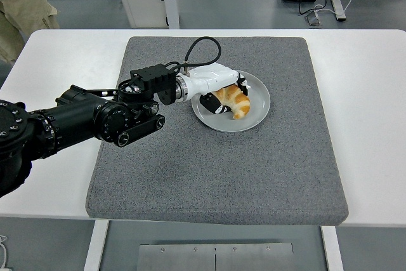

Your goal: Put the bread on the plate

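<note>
A golden croissant-shaped bread (236, 102) rests on the pale grey round plate (257, 113), near its middle. My left hand (219, 93), white with black fingers, lies over the plate's left half. Its fingers are still wrapped around the bread's left end, with the thumb (209, 104) below it. The black left arm (95, 115) stretches in from the left edge. The right arm does not show.
The plate sits on a dark grey mat (216, 169) that covers the middle of the white table (368, 106). A black cable (196, 49) loops above the wrist. A person's trouser leg (22, 4) stands at the top left corner.
</note>
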Available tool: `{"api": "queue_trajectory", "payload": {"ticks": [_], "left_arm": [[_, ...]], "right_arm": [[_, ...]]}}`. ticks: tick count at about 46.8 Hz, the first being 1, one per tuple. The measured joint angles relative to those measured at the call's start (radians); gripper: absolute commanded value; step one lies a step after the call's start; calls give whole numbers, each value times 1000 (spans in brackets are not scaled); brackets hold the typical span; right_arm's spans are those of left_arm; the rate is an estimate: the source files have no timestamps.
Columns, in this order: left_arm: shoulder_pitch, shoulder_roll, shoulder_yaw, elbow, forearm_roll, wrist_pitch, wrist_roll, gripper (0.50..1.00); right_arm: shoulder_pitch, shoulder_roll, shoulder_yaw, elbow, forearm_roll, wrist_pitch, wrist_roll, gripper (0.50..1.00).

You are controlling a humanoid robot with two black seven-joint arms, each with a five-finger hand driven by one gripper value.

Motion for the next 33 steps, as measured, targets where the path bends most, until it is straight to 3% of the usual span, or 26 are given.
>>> {"api": "queue_trajectory", "payload": {"ticks": [3, 5, 9, 12, 22, 33], "left_arm": [[0, 0, -3, 0, -4, 1, 0, 500], [1, 0, -6, 0, -7, 2, 0, 692], [1, 0, -9, -1, -8, 2, 0, 793], [-1, 0, -10, -3, -22, 2, -3, 985], [-18, 5, -8, -38, -49, -7, -6, 984], [-85, 74, -4, -125, -52, -23, -5, 984]], "right_arm": [[0, 0, 0, 0, 0, 0, 0, 1000], [0, 0, 0, 0, 0, 0, 0, 1000], [0, 0, 0, 0, 0, 0, 0, 1000], [0, 0, 0, 0, 0, 0, 0, 1000], [0, 0, 0, 0, 0, 0, 0, 1000], [0, 0, 0, 0, 0, 0, 0, 1000]]}}
